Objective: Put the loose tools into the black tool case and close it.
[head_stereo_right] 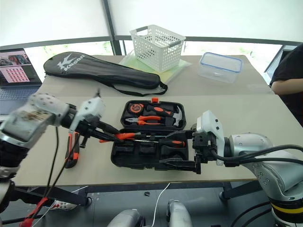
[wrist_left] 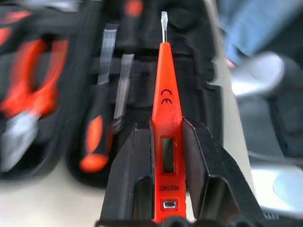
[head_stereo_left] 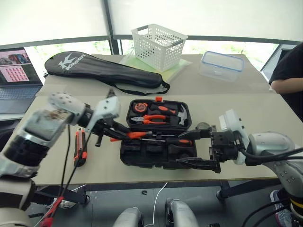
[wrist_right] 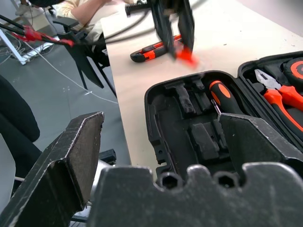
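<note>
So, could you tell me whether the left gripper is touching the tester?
Touching: in the left wrist view, both fingers of the left gripper press against the tester.

The black tool case (head_stereo_left: pixel 158 137) lies open on the table, its lid flat at the 12 o'clock side and its base at the 6 o'clock side. One orange-and-black screwdriver (head_stereo_left: pixel 177 141) lies across the base in a slot, its handle toward 3 o'clock. The small orange tester screwdriver (wrist_left: pixel 165 118) is thin, with a little window and a flat metal tip. It is held up over the 9 o'clock part of the case. The orange-and-black knife (head_stereo_left: pixel 79 147) lies flat on the table at 9 o'clock from the case, apart from it.
</note>
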